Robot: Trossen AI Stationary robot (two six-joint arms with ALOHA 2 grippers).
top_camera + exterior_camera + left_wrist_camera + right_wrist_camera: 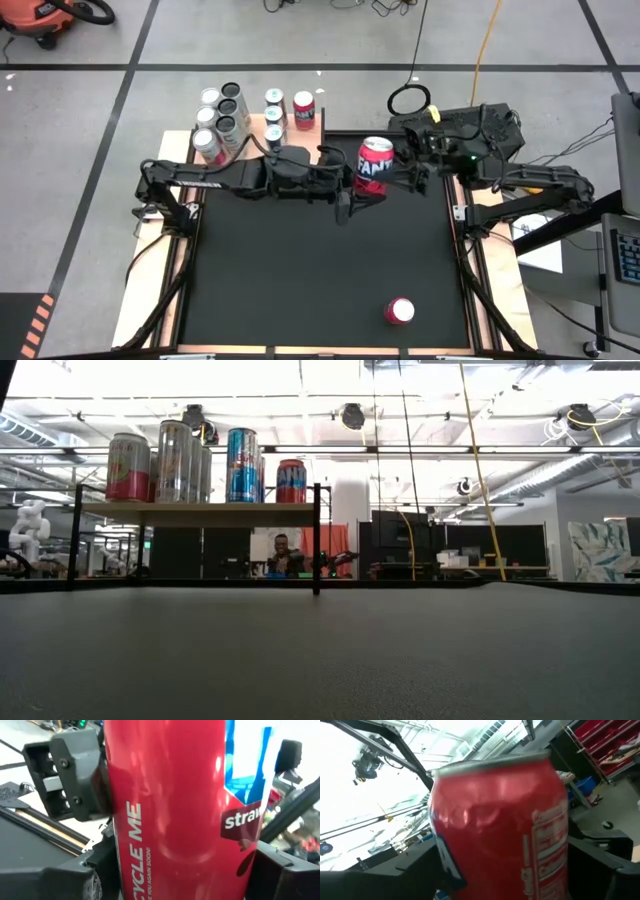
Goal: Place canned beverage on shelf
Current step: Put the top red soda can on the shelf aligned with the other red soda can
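A red Fanta can (375,165) is held in the air over the far middle of the black mat, between both grippers. My left gripper (352,186) comes at it from the left, and my right gripper (400,170) from the right. Both are shut on it. The can fills the left wrist view (180,810) and the right wrist view (500,820). The pale wood shelf (200,513) stands at the far left on thin black supports and carries several upright cans (230,115). The low view does not show the held can. My left gripper pinches the can's side wall (125,870) between its two fingers (75,880), coming level from the table's left. The can is about upright and lifted clear of the mat. My right gripper pinches the can's side wall (555,870) between its two fingers (607,860), coming level from the table's right. One of its fingers (70,775) lies against the can in the left wrist view. Which height on the can it holds, I cannot tell.
A second red can (399,311) stands upright on the mat (300,270) near the front right. The shelf's black posts (316,540) rise at the far edge. A yellow cable and a black cable with a ring (410,98) at its end hang behind the table. A person (287,555) sits far behind.
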